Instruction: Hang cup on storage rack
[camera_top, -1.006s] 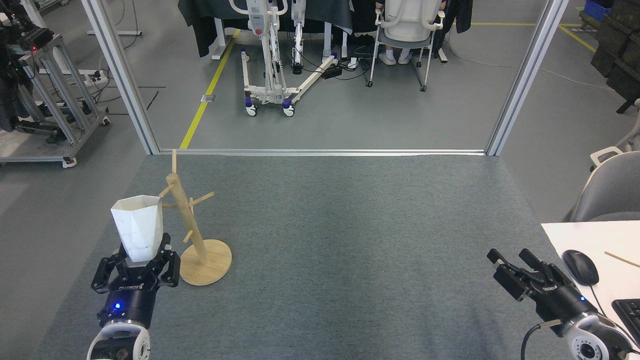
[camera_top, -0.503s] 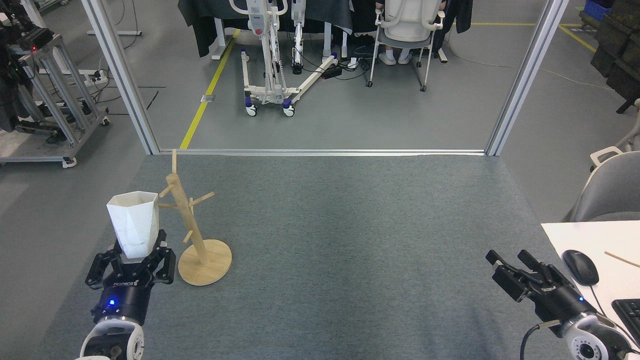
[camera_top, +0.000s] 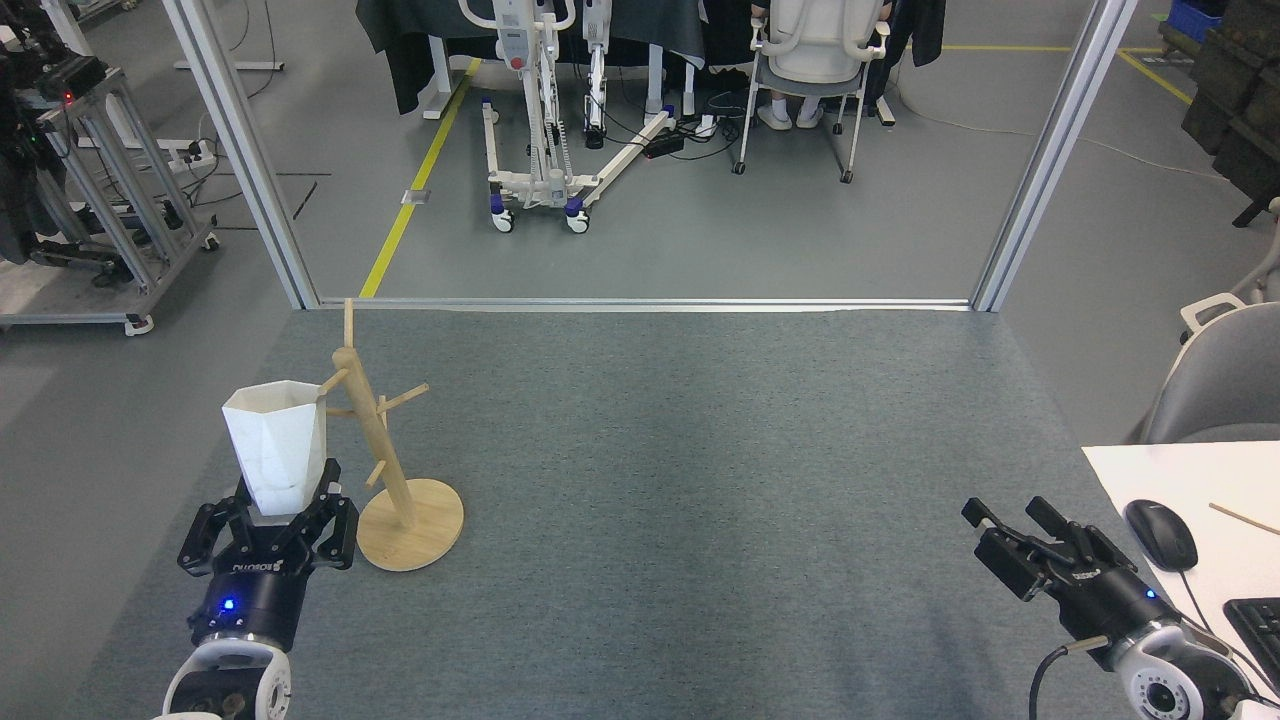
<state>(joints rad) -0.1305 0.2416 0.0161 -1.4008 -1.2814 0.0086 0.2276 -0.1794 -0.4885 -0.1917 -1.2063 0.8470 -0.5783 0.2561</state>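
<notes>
The white faceted cup (camera_top: 274, 445) is held upright above the grey carpeted table, with my left gripper (camera_top: 283, 500) shut on its narrow base. Its right rim edge sits against the upper left peg of the wooden storage rack (camera_top: 378, 440), whose round disc base (camera_top: 415, 528) rests just right of my gripper. The cup's handle is hidden from this view. At the bottom right my right gripper (camera_top: 1003, 516) hovers low over the table, open, with nothing between its fingers.
A white desk (camera_top: 1150, 470) with a black mouse (camera_top: 1160, 535) and keyboard corner (camera_top: 1258, 620) stands at the right edge, a grey chair (camera_top: 1225, 375) behind it. Metal frame posts (camera_top: 240, 150) border the table's far edge; equipment and a seated person's chair stand beyond.
My left gripper rose slightly with the cup, its rim still against the rack's upper peg. My right gripper drifted a little left.
</notes>
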